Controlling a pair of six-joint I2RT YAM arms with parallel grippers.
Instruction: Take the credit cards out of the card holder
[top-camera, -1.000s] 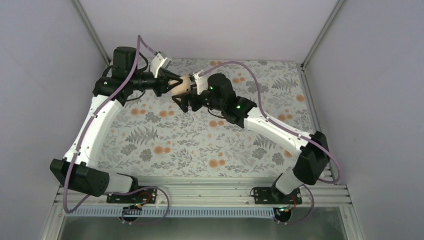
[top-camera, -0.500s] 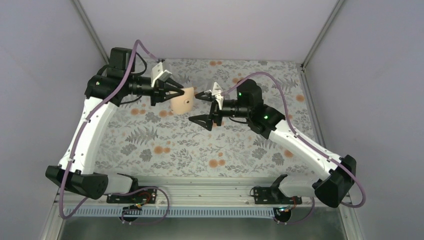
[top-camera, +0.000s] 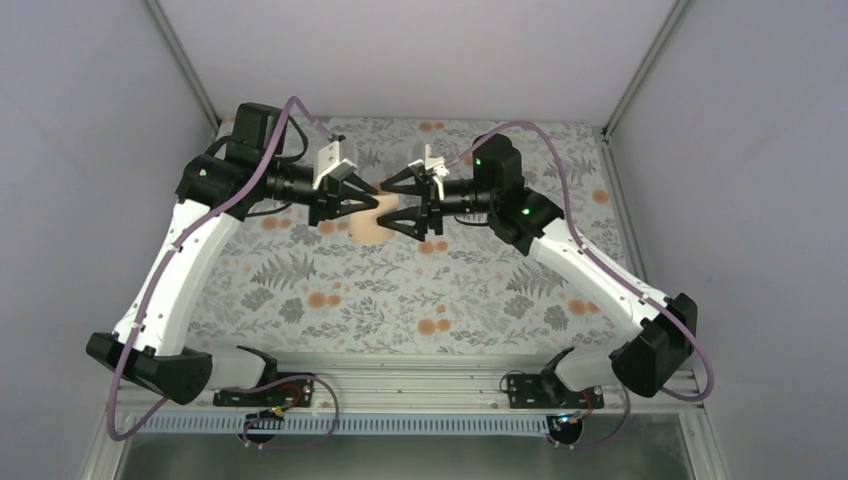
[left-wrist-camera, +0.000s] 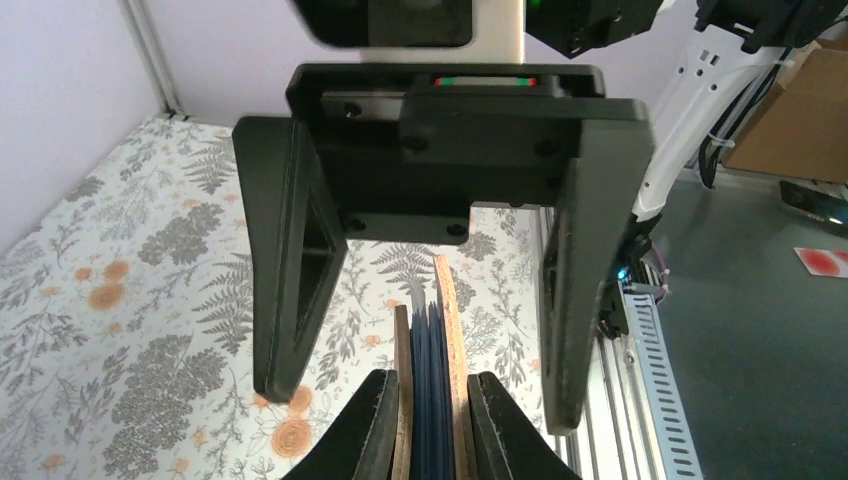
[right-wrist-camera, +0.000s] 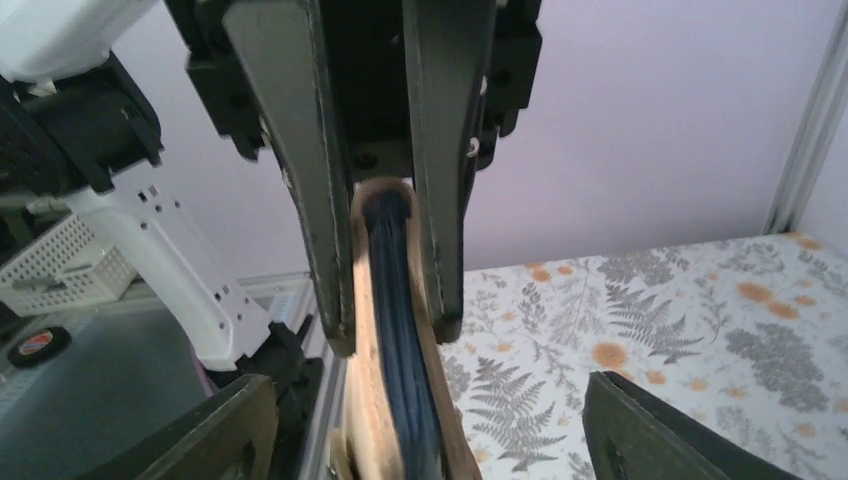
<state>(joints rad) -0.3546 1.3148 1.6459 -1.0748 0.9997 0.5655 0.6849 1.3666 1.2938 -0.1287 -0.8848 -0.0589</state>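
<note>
Brought closer, the right gripper is held spread near the tan folded card holder, which is pinched by the left gripper. No credit cards are seen withdrawn yet.

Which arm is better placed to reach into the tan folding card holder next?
Probably the right. The left tool clamps the tan folding card holder, while the right tool is open and faces its edge.
</note>
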